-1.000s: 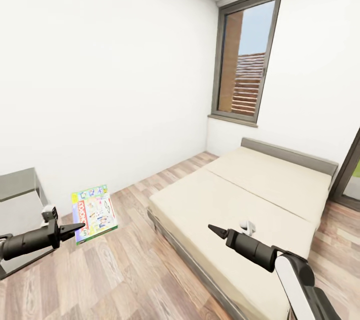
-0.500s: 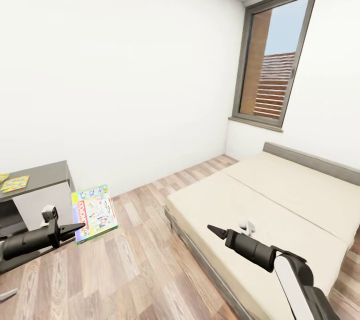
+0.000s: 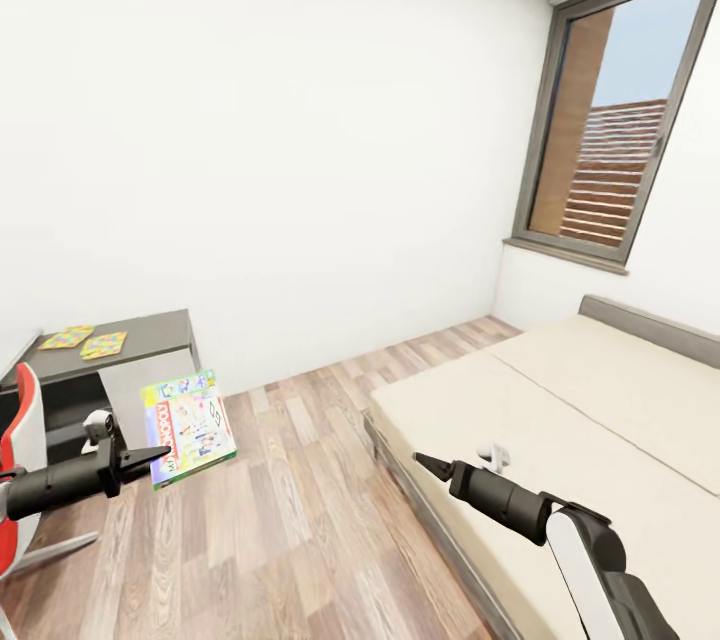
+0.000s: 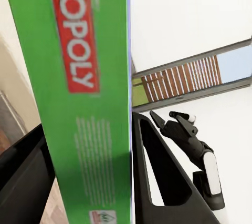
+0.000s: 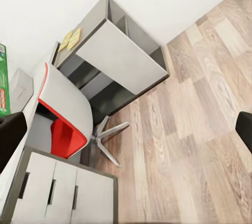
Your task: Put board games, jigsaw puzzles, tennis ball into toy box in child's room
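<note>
Your left gripper [image 3: 152, 456] is pinching the flat green Monopoly board game box [image 3: 189, 426] by its lower edge. In the left wrist view the green box side [image 4: 79, 98] sits tight between the two dark fingers [image 4: 157, 182]. The box stands nearly on edge, long axis roughly upright, colourful lid facing the head camera.

The right gripper [image 3: 422, 463] hangs over the near edge of the beige mattress bed [image 3: 560, 440]; tips are wide apart and carry nothing.

Key relation: the grey desk with open shelves [image 3: 140, 350] lies ahead-left of the held box, on the left arm's own side, so that arm is the nearer one. Two small yellow patterned jigsaw puzzles [image 3: 86, 340] lie flat on its top. A red-and-white swivel chair [image 5: 65, 121] stands in front of the desk. Toy box: not made out yet.

Versus a second ago: the whole view has swung left. Window and bed slid rightward, the desk top, puzzles and chair came in. Arms and box hold the same pose (camera turn, not object motion).
</note>
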{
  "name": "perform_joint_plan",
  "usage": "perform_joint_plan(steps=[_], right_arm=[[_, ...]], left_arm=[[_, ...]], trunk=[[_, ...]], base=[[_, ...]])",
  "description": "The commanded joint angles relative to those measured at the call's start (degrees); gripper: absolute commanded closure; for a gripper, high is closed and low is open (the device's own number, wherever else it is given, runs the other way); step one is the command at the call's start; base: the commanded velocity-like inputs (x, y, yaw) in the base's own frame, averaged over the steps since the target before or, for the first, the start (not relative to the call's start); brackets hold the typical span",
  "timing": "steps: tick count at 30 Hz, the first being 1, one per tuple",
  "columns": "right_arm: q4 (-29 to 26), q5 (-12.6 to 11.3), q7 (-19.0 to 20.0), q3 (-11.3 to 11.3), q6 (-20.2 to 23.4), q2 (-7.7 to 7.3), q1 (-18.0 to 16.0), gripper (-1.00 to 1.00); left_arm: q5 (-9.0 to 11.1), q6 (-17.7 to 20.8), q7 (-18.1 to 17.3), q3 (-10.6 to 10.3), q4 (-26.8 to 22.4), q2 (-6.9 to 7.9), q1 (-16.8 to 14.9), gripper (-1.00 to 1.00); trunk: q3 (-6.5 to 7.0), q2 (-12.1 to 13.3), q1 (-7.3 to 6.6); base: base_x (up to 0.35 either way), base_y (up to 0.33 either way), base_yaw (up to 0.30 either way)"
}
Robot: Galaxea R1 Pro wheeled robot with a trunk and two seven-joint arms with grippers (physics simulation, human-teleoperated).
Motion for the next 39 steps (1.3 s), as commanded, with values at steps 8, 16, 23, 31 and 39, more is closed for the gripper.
perform_joint_plan(steps=[8, 16, 23, 31, 39], right_arm=[[0.02, 0.07, 0.18, 0.45, 0.26, 0.01, -0.01, -1.00], [0.02, 0.10, 0.13, 0.59, 0.26, 0.01, -0.01, -1.00], [0.02, 0.10, 0.24, 0.51, 0.30, -0.22, -0.01, -1.00], [-0.27, -0.02, 0.63, -0.36, 0.56, -1.05, -0.01, -1.00], [-0.36, -0.19, 0.83, -2.16, 0.84, -1.21, -0.01, -1.00]], left_arm=[[0.40, 0.57, -0.07, -0.06, 0.02, -0.03, -0.05, 1.00], [0.41, 0.54, -0.10, -0.10, -0.06, -0.03, -0.05, 1.00], [0.52, 0.42, -0.25, -0.18, -2.04, -0.01, 0.01, 1.00], [0.40, 0.18, -5.92, 0.35, -11.74, 0.48, 0.79, 1.00], [0.61, 0.09, -9.54, 0.67, -12.77, 5.05, 0.99, 1.00]], trunk=[[-0.02, -0.04, 0.02], [-0.02, -0.04, 0.02], [-0.02, -0.04, 0.02], [-0.02, -0.04, 0.02], [-0.02, -0.04, 0.02]], base=[[0.000, 0.000, 0.286], [0.000, 0.000, 0.286], [0.000, 0.000, 0.286], [0.000, 0.000, 0.286], [0.000, 0.000, 0.286]])
